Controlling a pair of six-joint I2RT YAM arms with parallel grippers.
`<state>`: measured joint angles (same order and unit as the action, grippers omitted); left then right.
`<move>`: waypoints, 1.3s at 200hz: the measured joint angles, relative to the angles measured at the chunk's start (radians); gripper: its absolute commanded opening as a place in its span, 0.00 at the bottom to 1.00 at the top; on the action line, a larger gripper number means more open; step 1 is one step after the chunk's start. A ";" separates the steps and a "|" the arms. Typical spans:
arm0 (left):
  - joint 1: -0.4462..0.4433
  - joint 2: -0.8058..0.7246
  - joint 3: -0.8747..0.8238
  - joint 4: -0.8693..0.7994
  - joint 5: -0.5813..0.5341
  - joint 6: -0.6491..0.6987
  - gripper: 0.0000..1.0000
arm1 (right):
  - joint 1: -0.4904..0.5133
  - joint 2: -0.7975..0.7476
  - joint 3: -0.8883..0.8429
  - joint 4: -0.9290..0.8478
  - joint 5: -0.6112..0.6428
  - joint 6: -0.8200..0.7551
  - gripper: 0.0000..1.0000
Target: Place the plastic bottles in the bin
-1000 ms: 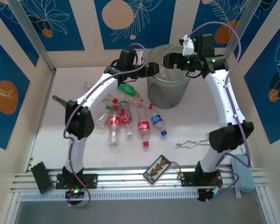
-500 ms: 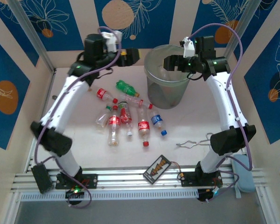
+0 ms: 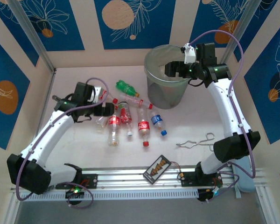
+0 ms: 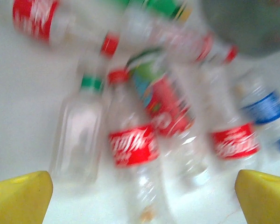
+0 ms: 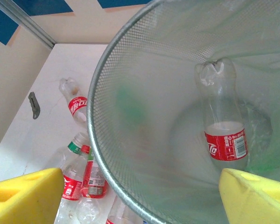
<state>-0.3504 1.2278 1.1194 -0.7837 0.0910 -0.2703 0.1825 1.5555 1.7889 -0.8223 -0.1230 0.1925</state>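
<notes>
Plastic bottles (image 4: 133, 144) beneath wide-open empty left gripper (image 4: 142, 196), right gripper (image 5: 140, 196) open above bin (image 5: 130, 116)

In the left wrist view the bottles (image 4: 133, 144) were smeared by blur, their label print unreadable, and the bin (image 4: 252, 23) was cut off at the top right corner. From above, the left gripper (image 3: 105, 109) hid part of a clear bottle (image 3: 101, 122).

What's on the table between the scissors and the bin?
Nothing: the top external view shows bare table between the scissors and the bin.
</notes>
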 measured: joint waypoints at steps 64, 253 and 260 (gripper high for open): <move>0.071 0.146 -0.061 -0.023 -0.021 0.039 0.91 | -0.002 -0.052 -0.065 0.022 0.021 -0.008 0.86; 0.074 0.527 -0.013 0.070 -0.079 0.113 0.68 | -0.038 -0.125 -0.103 0.026 0.045 -0.050 0.85; 0.074 0.528 -0.013 0.070 -0.079 0.114 0.67 | -0.038 -0.125 -0.104 0.026 0.045 -0.050 0.85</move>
<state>-0.2768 1.7554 1.1065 -0.7139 0.0124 -0.1558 0.1444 1.4307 1.6852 -0.7967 -0.0780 0.1429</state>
